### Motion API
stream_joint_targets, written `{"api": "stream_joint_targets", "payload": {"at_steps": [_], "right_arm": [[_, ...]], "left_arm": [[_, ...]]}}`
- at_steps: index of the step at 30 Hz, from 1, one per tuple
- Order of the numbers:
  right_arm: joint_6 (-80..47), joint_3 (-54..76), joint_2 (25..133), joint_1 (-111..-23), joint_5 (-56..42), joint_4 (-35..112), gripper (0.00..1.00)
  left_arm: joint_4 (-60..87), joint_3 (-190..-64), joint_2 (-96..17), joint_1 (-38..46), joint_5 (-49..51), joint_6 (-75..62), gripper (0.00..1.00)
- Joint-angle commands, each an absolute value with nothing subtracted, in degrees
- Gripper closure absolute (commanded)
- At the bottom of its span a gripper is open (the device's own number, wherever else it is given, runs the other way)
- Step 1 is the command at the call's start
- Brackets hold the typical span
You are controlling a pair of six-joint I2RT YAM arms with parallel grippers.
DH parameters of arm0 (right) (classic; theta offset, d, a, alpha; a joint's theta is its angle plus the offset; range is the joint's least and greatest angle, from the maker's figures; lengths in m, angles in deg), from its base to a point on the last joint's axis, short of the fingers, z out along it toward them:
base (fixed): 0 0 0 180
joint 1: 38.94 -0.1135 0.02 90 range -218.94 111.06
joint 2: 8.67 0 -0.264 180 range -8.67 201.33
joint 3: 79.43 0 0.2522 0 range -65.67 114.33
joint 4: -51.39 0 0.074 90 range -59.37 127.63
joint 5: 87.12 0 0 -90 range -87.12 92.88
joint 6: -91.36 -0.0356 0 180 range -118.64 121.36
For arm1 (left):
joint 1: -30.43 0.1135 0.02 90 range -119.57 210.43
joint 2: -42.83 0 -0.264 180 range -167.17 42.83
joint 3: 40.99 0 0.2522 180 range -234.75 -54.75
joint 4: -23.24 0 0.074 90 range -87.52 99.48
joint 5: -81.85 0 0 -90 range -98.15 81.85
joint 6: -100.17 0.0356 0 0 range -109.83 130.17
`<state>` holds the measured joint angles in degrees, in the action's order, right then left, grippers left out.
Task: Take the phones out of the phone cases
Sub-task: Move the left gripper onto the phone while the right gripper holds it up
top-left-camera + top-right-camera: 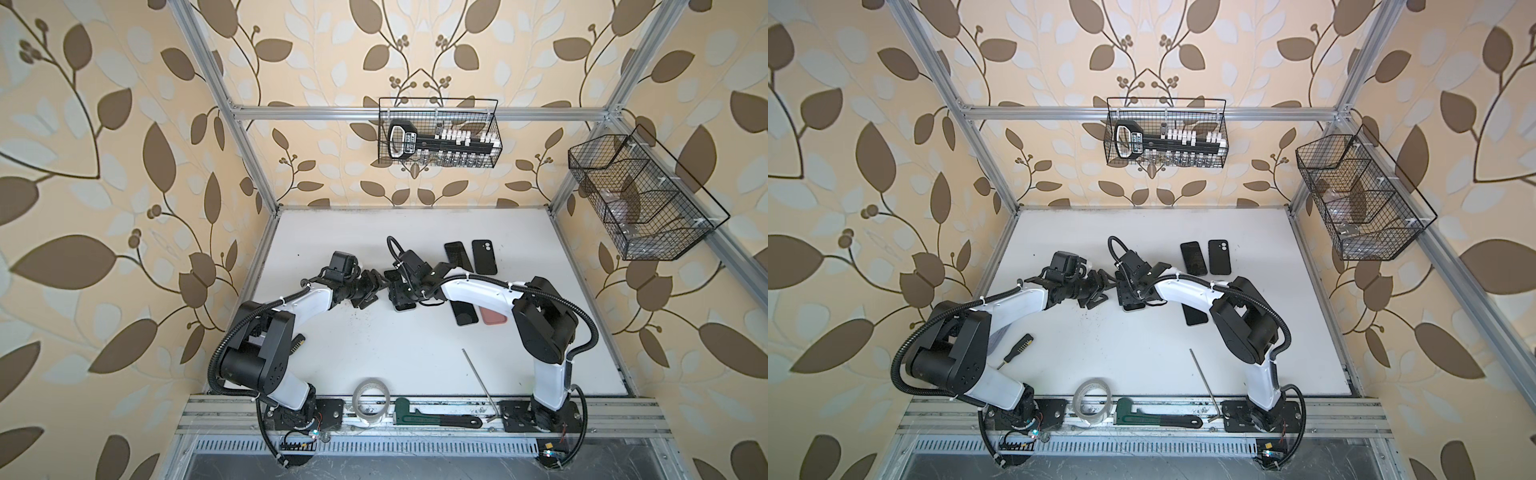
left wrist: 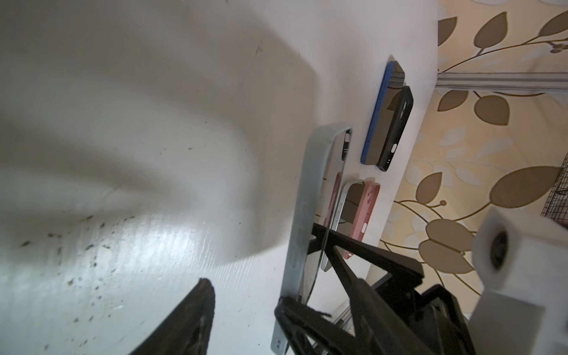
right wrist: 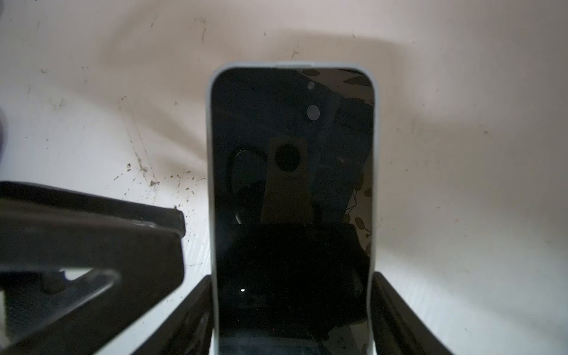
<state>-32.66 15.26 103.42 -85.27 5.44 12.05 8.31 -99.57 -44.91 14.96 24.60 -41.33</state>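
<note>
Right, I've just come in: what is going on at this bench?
The right end effector grips a pale case by its long sides, the phone still seated inside. The left end effector is open right beside it, one finger near the case's edge but not gripping. So the phone is not out yet. Elsewhere on the table, a second phone lies beside a black case and a third phone beside a pink case.
</note>
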Motion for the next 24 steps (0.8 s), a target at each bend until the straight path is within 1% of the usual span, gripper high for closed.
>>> {"api": "stream_joint_targets", "payload": {"at_steps": [1, 6, 8, 12, 17, 24], "right_arm": [[-32.7, 14.3, 100.3, -85.3, 3.5, 14.2, 0.42], [-33.0, 13.8, 99.1, -85.7, 2.7, 14.6, 0.43], [-33.2, 13.3, 98.7, -85.8, 2.0, 15.1, 0.43], [-33.5, 12.9, 97.9, -86.0, 1.0, 15.7, 0.43], [-33.7, 12.8, 97.3, -86.5, -0.5, 16.2, 0.44], [-33.8, 12.6, 97.0, -86.6, -1.5, 16.9, 0.44]], "left_arm": [[11.0, -101.2, -44.7, 14.1, 26.0, -41.2, 0.32], [12.3, -101.2, -44.8, 13.9, 26.3, -41.2, 0.37], [12.9, -101.2, -44.9, 13.8, 26.5, -41.2, 0.42], [13.8, -101.3, -45.1, 13.6, 26.7, -41.2, 0.47], [14.7, -101.5, -45.6, 13.6, 26.7, -41.2, 0.5], [15.5, -101.5, -45.7, 13.6, 26.9, -41.2, 0.63]]}}
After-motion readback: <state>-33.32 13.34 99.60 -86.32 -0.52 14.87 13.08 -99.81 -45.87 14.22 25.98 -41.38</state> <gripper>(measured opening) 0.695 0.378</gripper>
